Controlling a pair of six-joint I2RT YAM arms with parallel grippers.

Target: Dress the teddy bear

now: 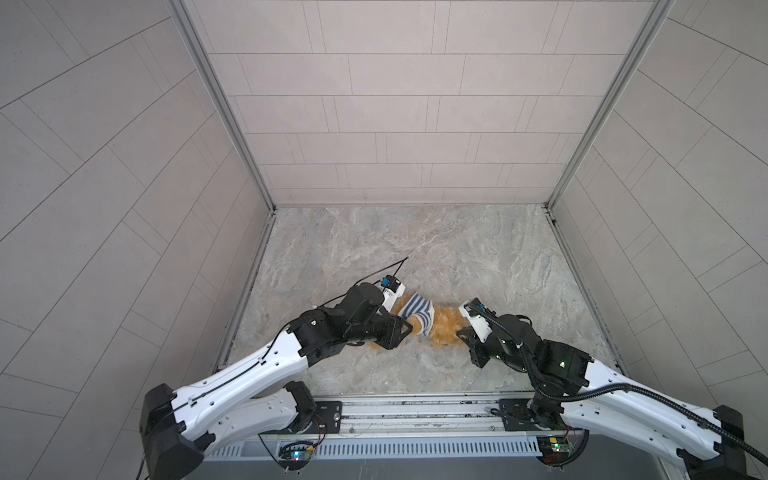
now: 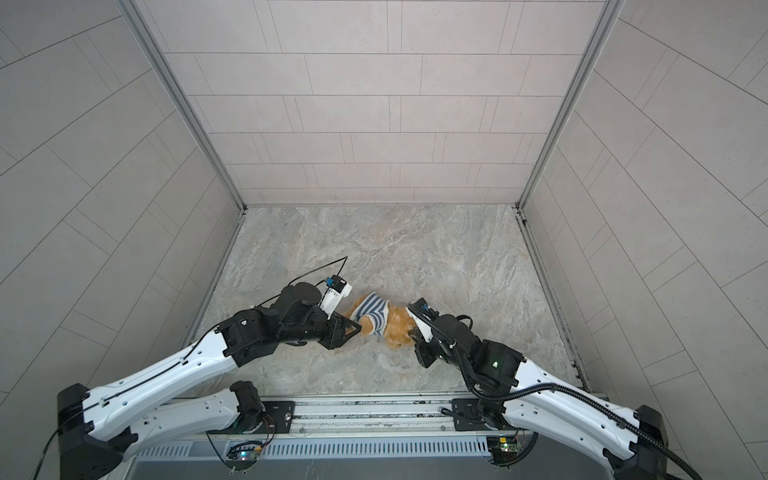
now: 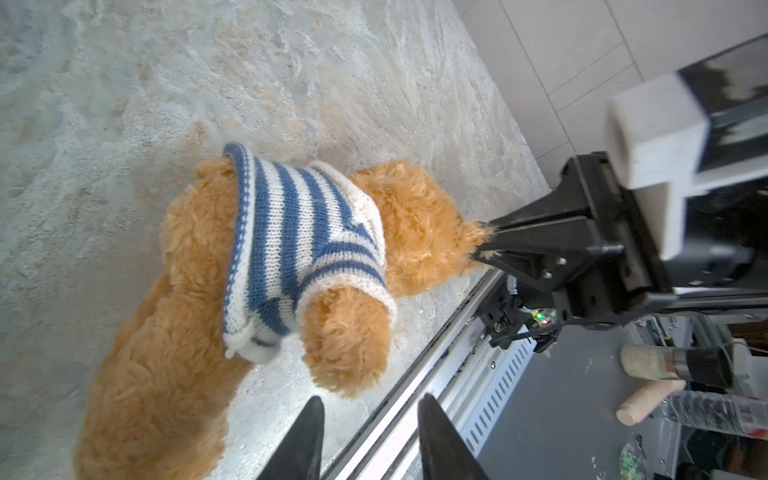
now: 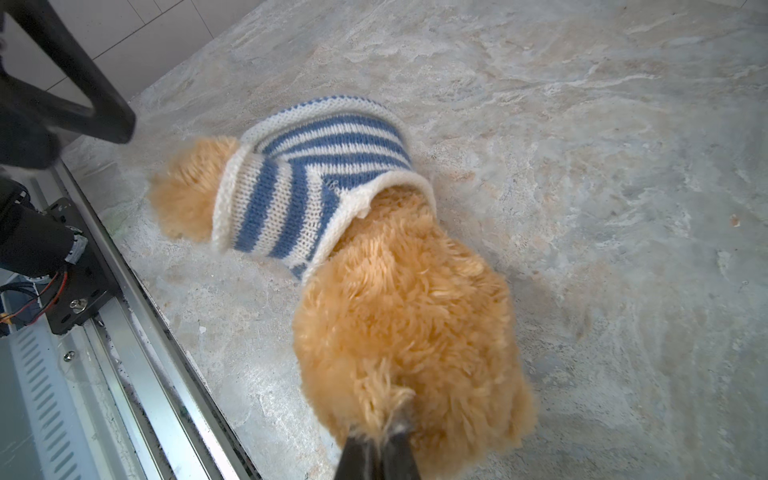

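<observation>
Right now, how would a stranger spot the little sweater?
On the marbled table, toward the front, lies a fluffy golden-brown teddy bear. The sweater covers its upper body: knitted blue-and-white stripes, the only patterned thing there.

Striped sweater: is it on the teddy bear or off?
On: the striped sweater wraps the torso of the teddy bear, one arm poking through a sleeve.

We read no text, label, brand, number or sign in any view. Small circuit board (image 1: 296,454) below front rail (image 1: 415,409): markings too small for us to read. Clear bottle (image 3: 719,411) beyond worktop edge: any print too blurred for us to read.
</observation>
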